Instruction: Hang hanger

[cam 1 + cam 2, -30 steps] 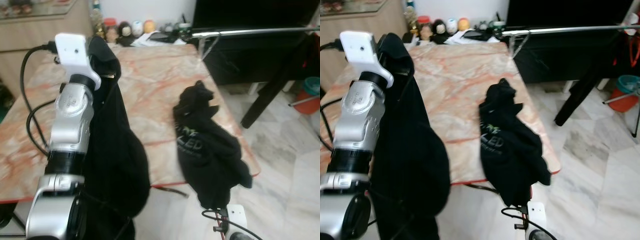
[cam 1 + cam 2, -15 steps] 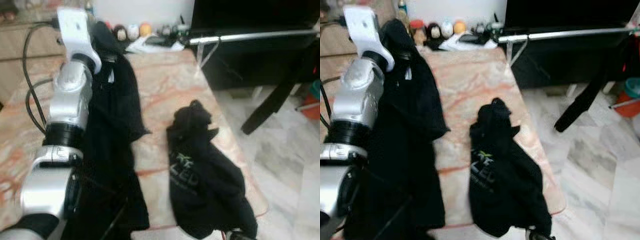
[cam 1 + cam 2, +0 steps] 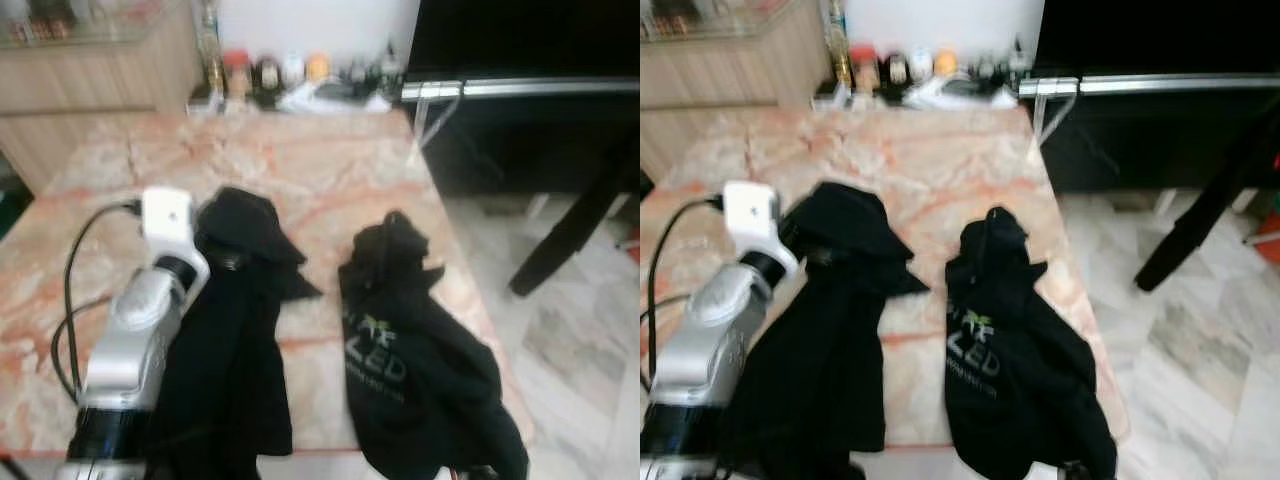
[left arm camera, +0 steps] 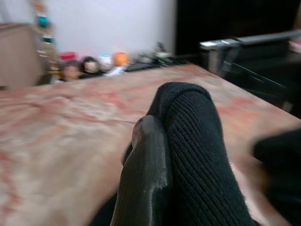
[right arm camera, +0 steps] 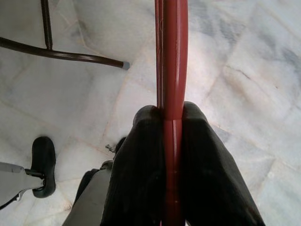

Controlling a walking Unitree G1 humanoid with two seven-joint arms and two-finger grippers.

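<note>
Left pincer (image 4: pixel 162 155) is closed on a fold of black ribbed knit garment (image 3: pixel 235 330), one finger (image 4: pixel 143 174) pressed flat against the cloth. That garment lies along the left arm, draping over the near edge of the marble surface (image 3: pixel 300 170) toward its near-left corner. A second black garment with green and white lettering (image 3: pixel 415 360) lies just beside it, toward the near-right corner, its lower part spilling over the near edge. Right pincer (image 5: pixel 171 165) is clamped on a thin red hanger bar (image 5: pixel 171 56), held high over the marble floor (image 5: pixel 235 70) at about table-top height, just off the near edge; the rest of the hanger's outline is out of frame, so which part is held cannot be told. A silver rail (image 3: pixel 520 87) runs past the far-right corner, in front of a dark cabinet; probably the hanging place. Small jars and figurines (image 3: pixel 270 72) line the far edge. Handling judgement: the hanger looks light, stiff and smooth, so it could swivel or slide in a narrow two-finger grip; holding near the hook's base should steady it. The knit is soft, limp and likely to sag and snag; best taken at collar or shoulder seam, not mid-body.
</note>
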